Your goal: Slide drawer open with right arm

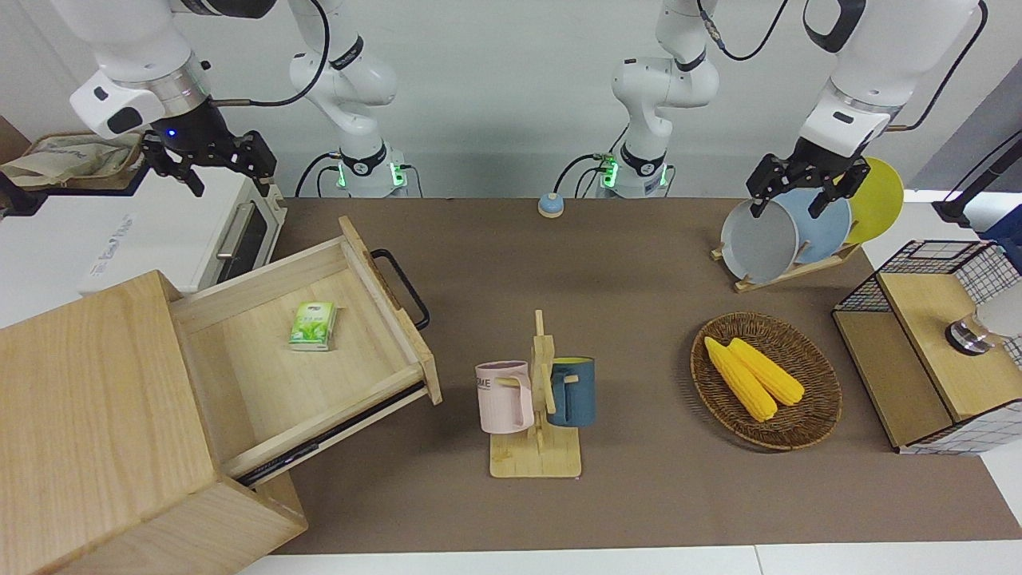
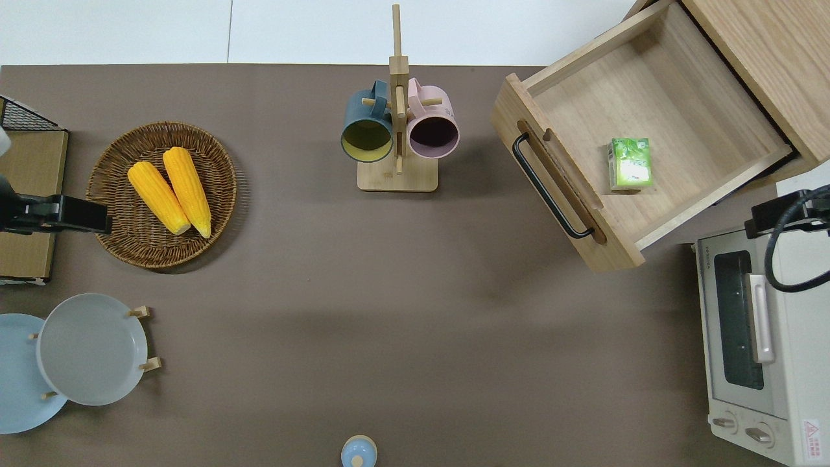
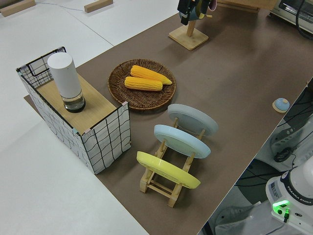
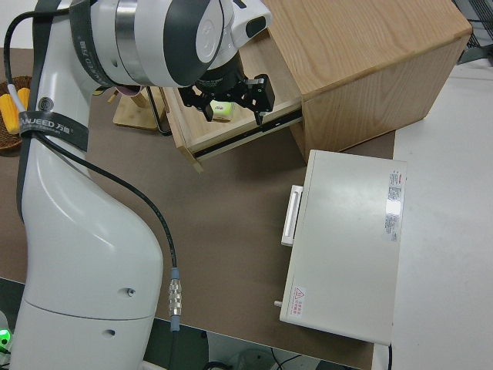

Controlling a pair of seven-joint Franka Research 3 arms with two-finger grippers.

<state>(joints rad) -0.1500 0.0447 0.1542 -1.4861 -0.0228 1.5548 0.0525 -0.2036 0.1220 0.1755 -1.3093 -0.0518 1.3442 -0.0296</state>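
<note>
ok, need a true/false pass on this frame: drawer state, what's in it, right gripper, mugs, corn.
1. The pale-wood drawer with the black bar handle is slid out of the light-wood cabinet. True.
2. The drawer holds a yellow corn cob. False: it holds only a small green-and-white carton; both corn cobs lie in the round wicker basket.
3. The right gripper is shut on the handle. False: it is up in the air, open, holding nothing.
4. A pink mug and a dark blue mug hang on the wooden mug stand. True.
5. The white toaster oven door hangs open. False: it is closed.
</note>
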